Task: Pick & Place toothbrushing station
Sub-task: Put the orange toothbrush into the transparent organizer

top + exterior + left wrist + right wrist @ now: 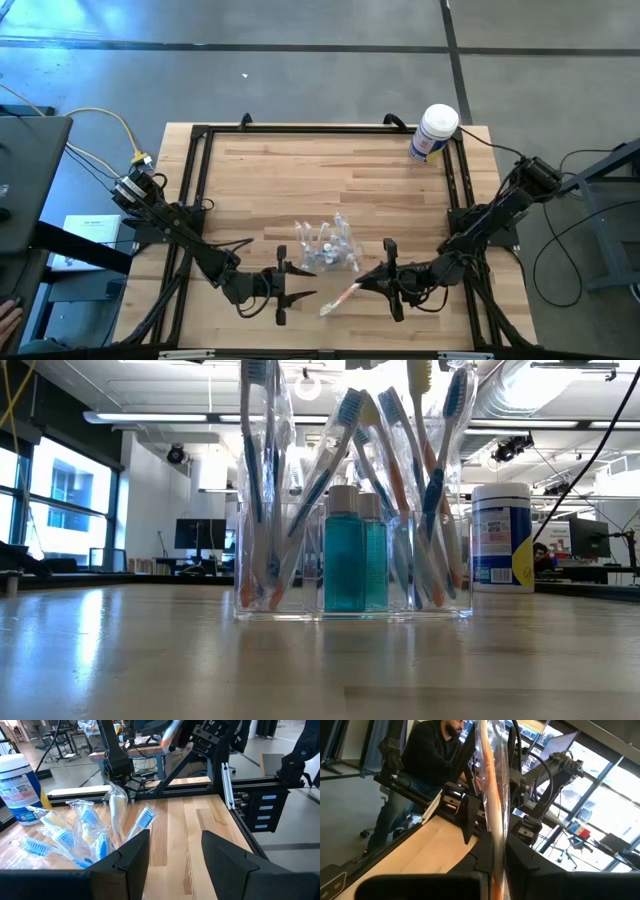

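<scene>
1. The toothbrushing station point(325, 247), a clear plastic holder, stands upright on the wooden table point(380, 190), toward its front edge and about midway across. It is taken as the landmark below.
2. In the low view the station point(350, 565) already holds several wrapped toothbrushes point(262, 480) standing on end, with two small teal bottles point(345, 550) between them. So a good part of the filling looks done.
3. The right gripper point(385, 282) hovers in front of the station and to its right, fingers pressed together on one more wrapped toothbrush point(340, 297), orange-handled, whose far end points toward the table's front edge. The right wrist view shows the same toothbrush point(492, 805) pinched between the fingers in its clear wrapper.
4. The left gripper point(283, 290) sits in front of the station and to its left, jaws spread and holding nothing. Its wrist view looks past the fingers point(131, 855) at the brush heads point(142, 820) leaning out of the station.
5. The white tub point(434, 132) stands well behind the station, at the table's far right corner, apart from both arms.
6. What is left, by my reading: the held toothbrush is not yet in the station and must be lifted over it and dropped into a compartment. Which compartment has room is hard to judge, since the wrappers hide the dividers.
</scene>
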### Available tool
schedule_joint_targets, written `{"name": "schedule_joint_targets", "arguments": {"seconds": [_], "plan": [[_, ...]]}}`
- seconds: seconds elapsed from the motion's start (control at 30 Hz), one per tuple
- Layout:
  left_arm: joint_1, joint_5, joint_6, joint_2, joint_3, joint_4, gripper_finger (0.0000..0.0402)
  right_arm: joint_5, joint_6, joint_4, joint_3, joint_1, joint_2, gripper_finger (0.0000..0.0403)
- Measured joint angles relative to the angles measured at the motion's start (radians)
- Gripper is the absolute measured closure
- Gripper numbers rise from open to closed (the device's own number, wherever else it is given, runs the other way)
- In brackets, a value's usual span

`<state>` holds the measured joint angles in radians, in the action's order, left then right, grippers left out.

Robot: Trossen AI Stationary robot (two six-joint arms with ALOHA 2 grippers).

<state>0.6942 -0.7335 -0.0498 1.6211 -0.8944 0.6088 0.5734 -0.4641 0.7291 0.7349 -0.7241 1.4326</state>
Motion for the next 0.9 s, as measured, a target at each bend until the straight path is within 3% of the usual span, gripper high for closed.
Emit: {"name": "schedule_joint_targets", "arguments": {"seconds": [0.23, 0.43, 0.67, 0.9], "plan": [[0.010, 0.003, 0.023, 0.000, 0.000, 0.033, 0.0227, -0.011, 0.000, 0.000, 0.000, -0.011, 0.000, 0.0385], [-0.013, 0.007, 0.027, 0.000, 0.000, 0.081, 0.0227, -0.092, -0.002, 0.002, 0.000, -0.011, 0.000, 0.0385], [-0.050, 0.182, 0.095, 0.000, 0.001, 0.192, 0.0227, -0.097, 0.000, 0.007, 0.000, -0.006, 0.004, 0.0385], [-0.059, 0.240, 0.298, 0.032, 0.001, 0.373, 0.0227, -0.079, -0.010, 0.076, 0.000, 0.025, 0.064, 0.0385]]}}
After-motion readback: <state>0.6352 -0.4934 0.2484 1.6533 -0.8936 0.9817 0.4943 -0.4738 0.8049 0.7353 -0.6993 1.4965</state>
